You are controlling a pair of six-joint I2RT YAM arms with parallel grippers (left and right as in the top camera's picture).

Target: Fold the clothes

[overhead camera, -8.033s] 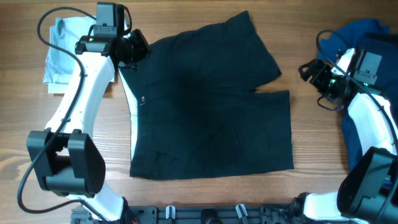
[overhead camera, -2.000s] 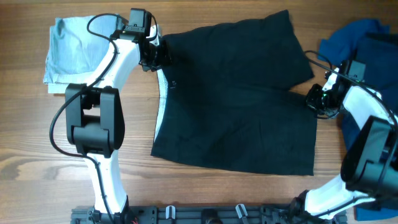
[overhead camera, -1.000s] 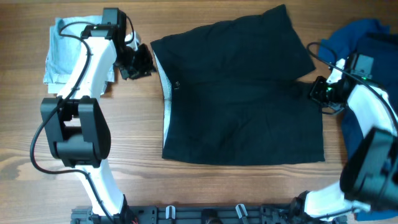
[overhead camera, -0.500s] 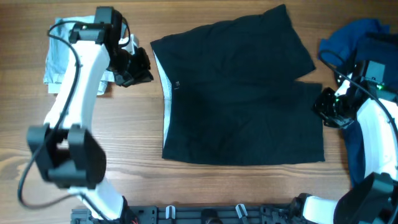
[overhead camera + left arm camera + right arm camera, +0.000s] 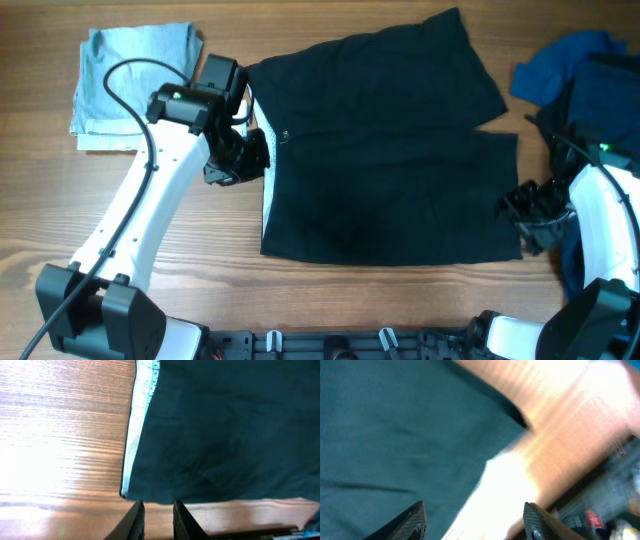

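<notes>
Overhead view: black shorts spread flat in the middle of the surface, whitish waistband along the left edge, legs to the right, the far leg angled away toward the far side. Pale blue garment folded at the far left. Dark blue garments heaped at the far right, partly under the right arm. Left gripper poised just beside the waistband, on its left, about halfway along. Right gripper at the near right corner of the shorts, by the hem of the near leg; touching the cloth or not, cannot tell from above.

Left wrist view: fingers only slightly apart, a narrow strip of bare wood between them, nothing held. Waistband's near corner showing just beyond the fingertips, shorts filling the right side, bare surface on the left.

Right wrist view, blurred: fingers set wide apart, nothing between them. Beneath, shorts on the left with one corner in sight, bright surface on the right.
</notes>
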